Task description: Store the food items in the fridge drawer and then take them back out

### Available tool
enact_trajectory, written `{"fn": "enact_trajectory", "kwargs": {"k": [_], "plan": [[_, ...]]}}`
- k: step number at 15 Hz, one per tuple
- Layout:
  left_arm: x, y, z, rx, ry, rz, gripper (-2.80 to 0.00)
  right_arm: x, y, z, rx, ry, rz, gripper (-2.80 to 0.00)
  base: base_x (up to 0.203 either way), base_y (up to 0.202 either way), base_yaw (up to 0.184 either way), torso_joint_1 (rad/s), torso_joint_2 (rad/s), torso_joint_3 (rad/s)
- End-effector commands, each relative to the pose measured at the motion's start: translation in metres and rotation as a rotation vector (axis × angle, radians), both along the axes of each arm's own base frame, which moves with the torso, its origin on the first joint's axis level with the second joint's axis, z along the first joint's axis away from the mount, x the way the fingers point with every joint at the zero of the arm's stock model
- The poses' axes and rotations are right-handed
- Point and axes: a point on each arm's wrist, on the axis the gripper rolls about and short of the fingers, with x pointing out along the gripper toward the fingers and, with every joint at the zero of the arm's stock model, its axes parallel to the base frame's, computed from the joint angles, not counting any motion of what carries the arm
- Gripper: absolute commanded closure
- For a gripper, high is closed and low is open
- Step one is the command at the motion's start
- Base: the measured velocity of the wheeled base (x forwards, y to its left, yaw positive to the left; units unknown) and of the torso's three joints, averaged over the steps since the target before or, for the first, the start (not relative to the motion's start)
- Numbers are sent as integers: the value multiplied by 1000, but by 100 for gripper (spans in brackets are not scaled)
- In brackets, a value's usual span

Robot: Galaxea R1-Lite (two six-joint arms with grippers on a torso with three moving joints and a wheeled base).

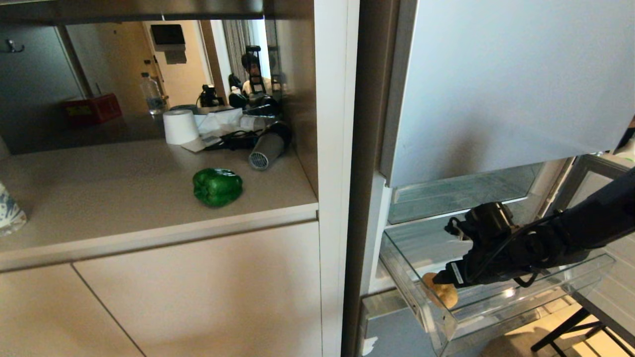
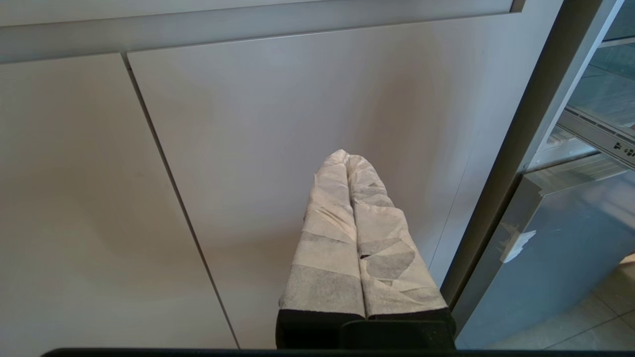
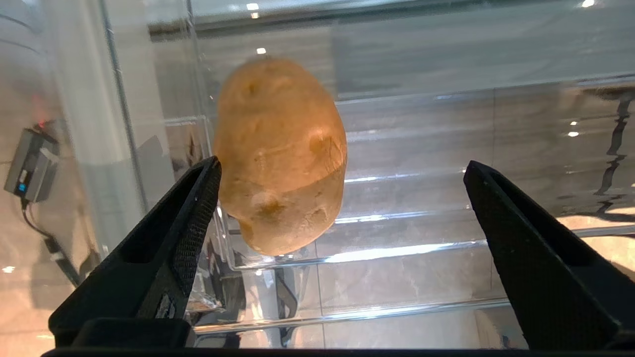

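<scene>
Potato (image 3: 280, 153) lies in the clear fridge drawer (image 1: 585, 270) at its front-left corner; right gripper (image 3: 342, 213) spread wide around it, not pinching. Likely firm, smooth, rolls (grip mid-body).

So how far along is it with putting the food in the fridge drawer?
Partly done: the potato lies in the pulled-out fridge drawer, and the right gripper is open around it, not gripping. The green pepper sits on the counter, yet to be stored. The left gripper is parked by the cabinet door.
</scene>
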Motion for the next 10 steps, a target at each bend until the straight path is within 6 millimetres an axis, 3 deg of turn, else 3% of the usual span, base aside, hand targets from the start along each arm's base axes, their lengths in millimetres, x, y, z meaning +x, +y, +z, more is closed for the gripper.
{"fn": "enact_trajectory", "kwargs": {"k": [1,10], "plan": [[1,0,-3,0,8,0,0,1,4,-5,-3,18,11,-280,0,0,0,0,0,0],[1,0,-3,0,8,0,0,10,11,-19,-28,88,50,-280,0,0,0,0,0,0]]}}
